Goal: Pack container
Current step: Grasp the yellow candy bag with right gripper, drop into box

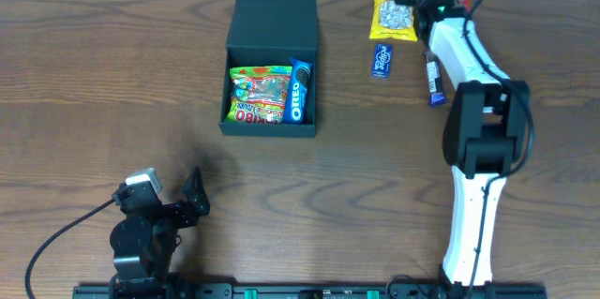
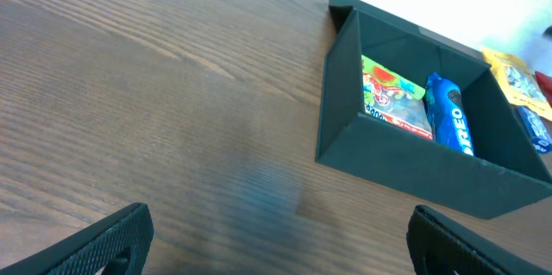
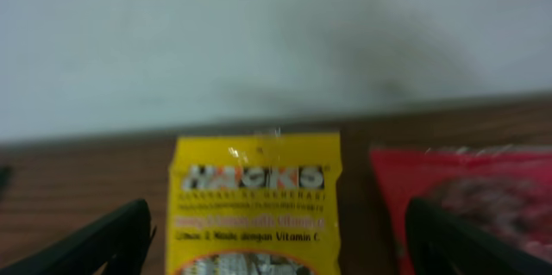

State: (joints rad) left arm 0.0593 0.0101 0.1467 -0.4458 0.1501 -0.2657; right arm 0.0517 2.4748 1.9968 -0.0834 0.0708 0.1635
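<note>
Right gripper [image 3: 280, 234] is hovering at the yellow packet [image 1: 393, 20], jaws apart, probably needing to drop and close. Container [image 1: 270, 130] is sitting open mid-table, left gripper [image 2: 280, 240] idling spread wide too

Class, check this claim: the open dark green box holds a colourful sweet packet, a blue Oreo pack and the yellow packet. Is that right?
Not quite. The yellow packet is outside the container, lying on the table to its right in the overhead view. The colourful sweet packet and blue Oreo pack are inside.
</note>
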